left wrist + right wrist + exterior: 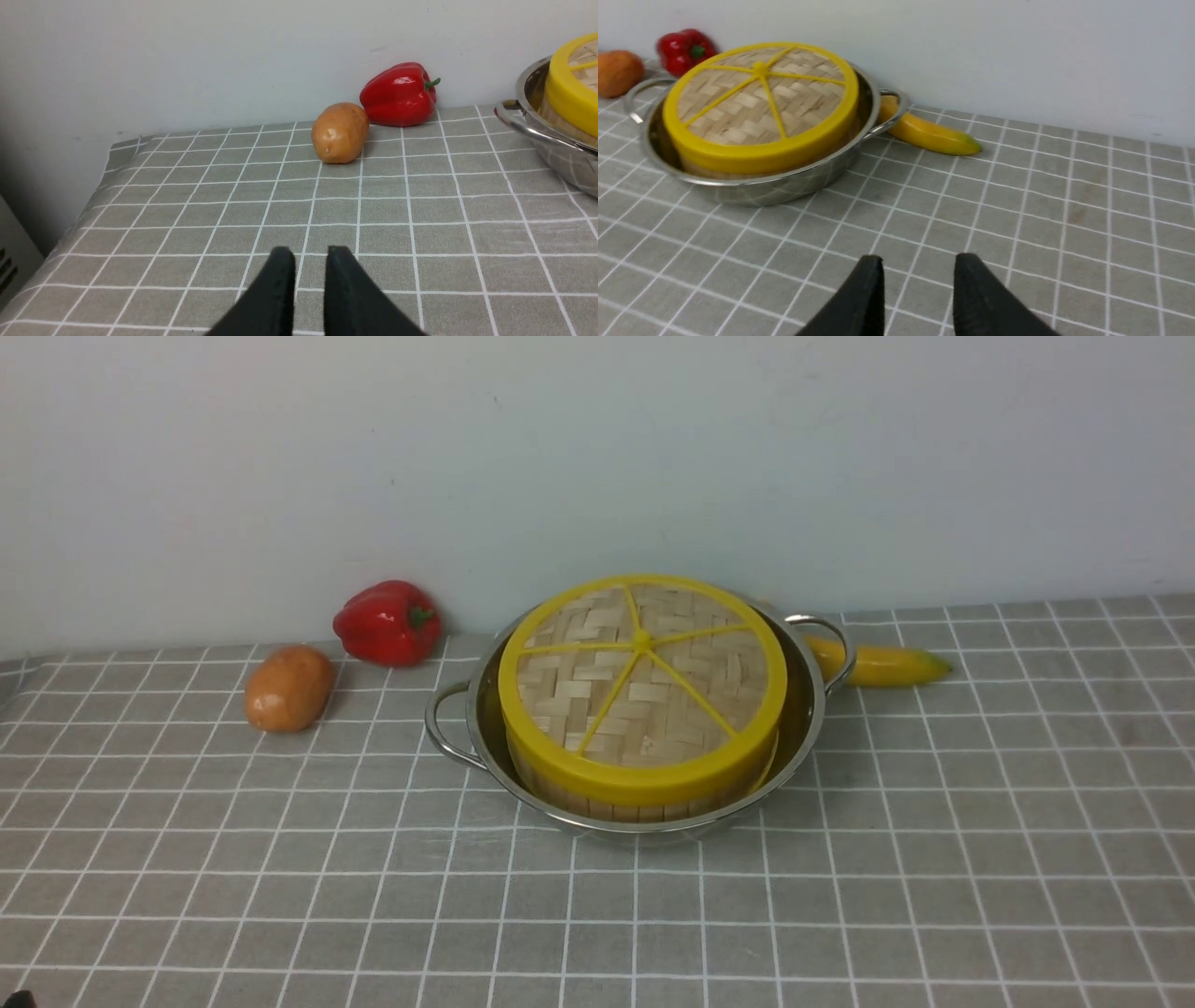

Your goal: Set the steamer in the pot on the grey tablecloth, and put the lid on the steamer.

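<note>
Well, both grippers hang parted and empty over the grey tablecloth (280,859): the left gripper (310,261) with a narrow gap, the right gripper (917,270) wider. Ahead of the right jaws and off to one side, well apart, the lid (761,102) caps the steamer (644,798) inside the pot (803,709). That woven bamboo looks light and stiff, the thick yellow rim the place to pinch; the steel pot looks slick and heavier, best taken by its loop handles.
</note>
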Available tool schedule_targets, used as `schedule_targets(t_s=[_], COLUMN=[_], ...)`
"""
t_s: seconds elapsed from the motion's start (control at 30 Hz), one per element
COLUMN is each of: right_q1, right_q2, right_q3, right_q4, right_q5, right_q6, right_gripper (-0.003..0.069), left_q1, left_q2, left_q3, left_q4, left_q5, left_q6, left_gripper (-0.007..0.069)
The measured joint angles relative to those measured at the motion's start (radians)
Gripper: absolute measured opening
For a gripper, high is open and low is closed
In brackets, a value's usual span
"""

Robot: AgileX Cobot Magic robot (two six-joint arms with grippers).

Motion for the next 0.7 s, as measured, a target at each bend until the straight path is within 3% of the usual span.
schedule_targets(t_s=[0.17,0.4,0.7], right_q1=[-0.107,-0.151,-0.289], right_q2=[-0.109,-0.224,-0.226], right_q3=[0.181,0.449,0.522], right_q4=[0.008,0.025,0.026], right_q5=[-0.232,-0.56,-0.645], right_q6=[0.004,0.009,0.011], right_gripper=[0.024,0.024,0.024], left_q1=[0.0,0.0,0.0], left_q2=[0.0,0.0,0.0], left_q3=[0.0,0.0,0.0], left_q4=[0.0,0.0,0.0], left_q5=[0.0,-0.001,-0.001], left_q6=[0.0,0.0,0.0], left_gripper=[0.0103,0.0117,0.0128])
